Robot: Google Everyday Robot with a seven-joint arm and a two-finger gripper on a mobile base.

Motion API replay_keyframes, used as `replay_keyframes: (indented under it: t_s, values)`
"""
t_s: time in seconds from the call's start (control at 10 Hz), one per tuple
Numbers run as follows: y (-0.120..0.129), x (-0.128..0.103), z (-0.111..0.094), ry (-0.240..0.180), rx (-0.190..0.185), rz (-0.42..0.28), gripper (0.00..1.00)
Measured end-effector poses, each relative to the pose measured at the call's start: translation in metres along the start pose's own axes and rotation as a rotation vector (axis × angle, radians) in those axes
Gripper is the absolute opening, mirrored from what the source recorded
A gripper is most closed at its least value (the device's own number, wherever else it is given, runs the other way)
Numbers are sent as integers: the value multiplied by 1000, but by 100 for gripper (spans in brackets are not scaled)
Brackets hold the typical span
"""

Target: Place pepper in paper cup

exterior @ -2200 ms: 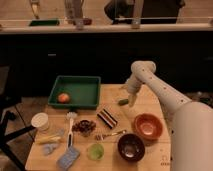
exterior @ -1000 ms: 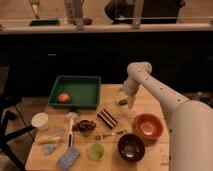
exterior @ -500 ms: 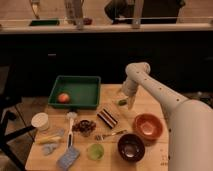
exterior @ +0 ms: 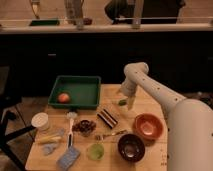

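The pepper [exterior: 121, 102] is a small dark green piece on the wooden table [exterior: 150, 97], right of the green tray. My gripper [exterior: 128, 103] hangs from the white arm [exterior: 150, 87] and points down right beside the pepper, at its right side. I cannot tell whether it touches the pepper. The paper cup [exterior: 40, 120], short and white with a pale top, stands at the table's left edge, far from the gripper.
A green tray [exterior: 75, 91] holds a round orange-red fruit [exterior: 63, 97]. An orange bowl [exterior: 148, 126], a dark bowl [exterior: 131, 146], a translucent green cup [exterior: 95, 151], a dark striped packet [exterior: 108, 117], a blue sponge [exterior: 68, 157] and small utensils lie about the table.
The arm's upper joint has swung slightly to the left and the gripper has settled lower beside the pepper. The pepper lies in about the same spot.
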Motion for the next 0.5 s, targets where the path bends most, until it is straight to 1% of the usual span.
replay_keyframes:
  t_s: [0.1,0.2,0.4,0.5]
  values:
    - [-1,-1,0,0,-2,-1,80]
    - [-1,-1,-1,-13,9,8,80]
    - [1,16,-4,-59,53,43,80]
    - [0,20,-3,-80,69,57,80]
